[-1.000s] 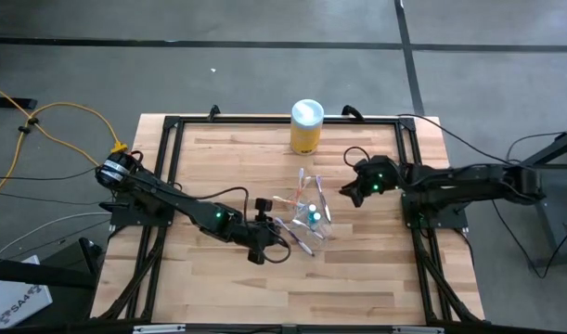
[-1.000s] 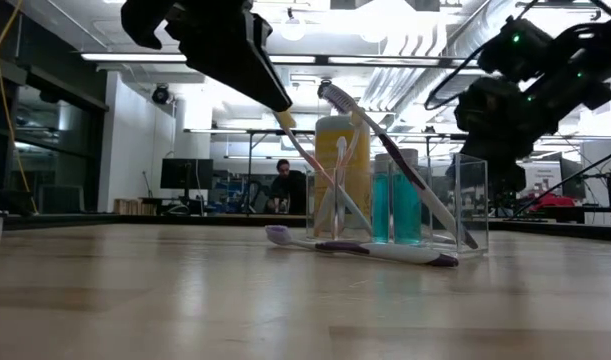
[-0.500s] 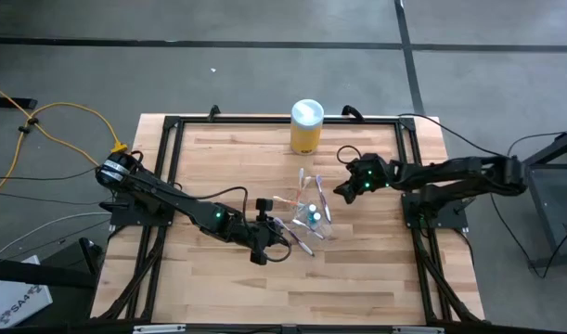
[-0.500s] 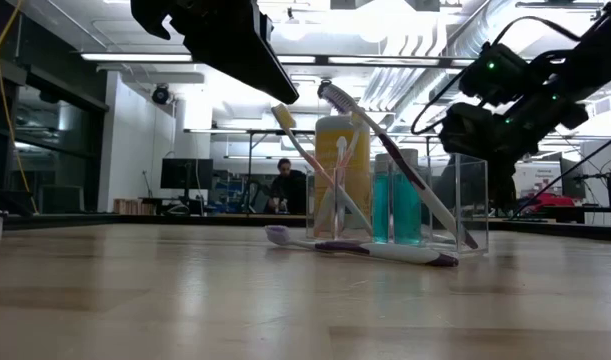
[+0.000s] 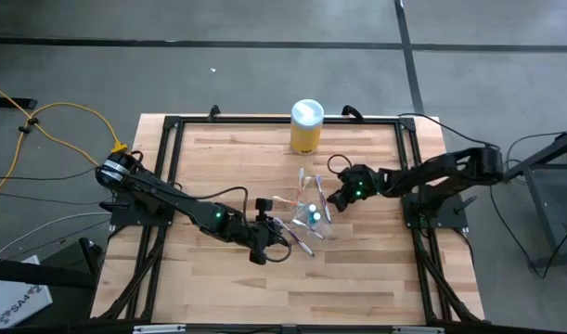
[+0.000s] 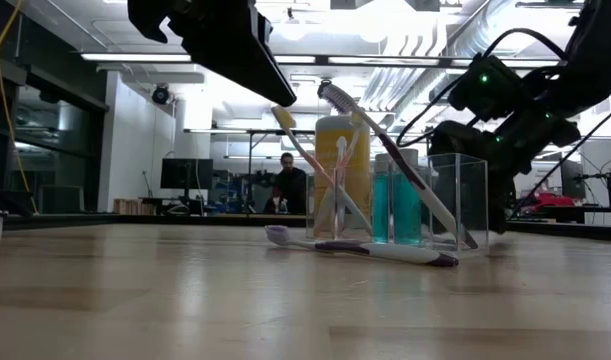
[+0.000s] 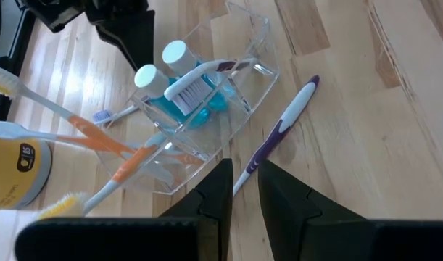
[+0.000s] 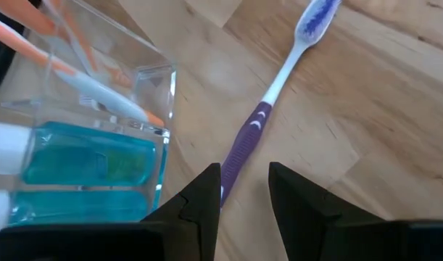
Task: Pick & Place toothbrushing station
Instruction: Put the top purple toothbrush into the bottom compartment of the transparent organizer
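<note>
**Pincers flank the clear holder on the bench**

The left pincer hangs just beside the clear holder, on the side away from the yellow canister; in its own wrist view its two dark fingers stand a narrow gap apart with nothing between them, poised above the handle of a purple toothbrush that lies flat on the bench against the holder's near wall; the right pincer sits low at the holder's opposite side, its fingers likewise parted by a modest gap and empty, with a second purple toothbrush lying on the wood in front of them, close beside the holder but not in it; the holder stands upright on the bench, near the middle and in front of the canister; inside it are two blue tubes with white caps standing side by side, an orange-handled toothbrush and pale pink ones leaning out over the rim; in the low view a brush with a white head slants across the holder's front; beyond the bench a person stands far back in the room.
</note>
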Controlling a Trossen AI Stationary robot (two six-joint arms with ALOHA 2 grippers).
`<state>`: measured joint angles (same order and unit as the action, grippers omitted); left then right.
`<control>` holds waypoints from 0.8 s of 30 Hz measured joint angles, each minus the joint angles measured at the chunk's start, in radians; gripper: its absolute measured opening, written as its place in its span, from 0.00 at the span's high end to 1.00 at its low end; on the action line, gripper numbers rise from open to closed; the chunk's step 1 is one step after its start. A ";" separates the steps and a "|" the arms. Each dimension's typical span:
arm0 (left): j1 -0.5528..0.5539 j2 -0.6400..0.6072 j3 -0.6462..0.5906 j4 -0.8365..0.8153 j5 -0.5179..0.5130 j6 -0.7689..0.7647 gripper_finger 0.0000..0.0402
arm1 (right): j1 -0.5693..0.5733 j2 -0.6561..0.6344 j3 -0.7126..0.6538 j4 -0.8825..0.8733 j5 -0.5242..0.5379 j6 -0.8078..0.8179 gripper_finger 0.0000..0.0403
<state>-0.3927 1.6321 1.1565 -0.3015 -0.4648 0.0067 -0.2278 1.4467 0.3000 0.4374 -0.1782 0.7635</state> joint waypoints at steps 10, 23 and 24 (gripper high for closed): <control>0.000 0.000 0.000 -0.012 0.000 0.000 0.85 | 0.025 0.017 0.002 0.056 0.016 0.000 0.73; 0.000 0.000 0.000 -0.019 0.000 -0.006 0.85 | 0.025 0.017 0.007 0.046 0.002 -0.007 0.73; 0.000 0.000 0.000 -0.020 0.000 -0.007 0.85 | 0.025 0.017 0.007 0.046 0.002 -0.008 0.73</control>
<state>-0.3927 1.6321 1.1564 -0.3214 -0.4644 -0.0006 -0.2028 1.4635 0.3073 0.4831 -0.1758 0.7559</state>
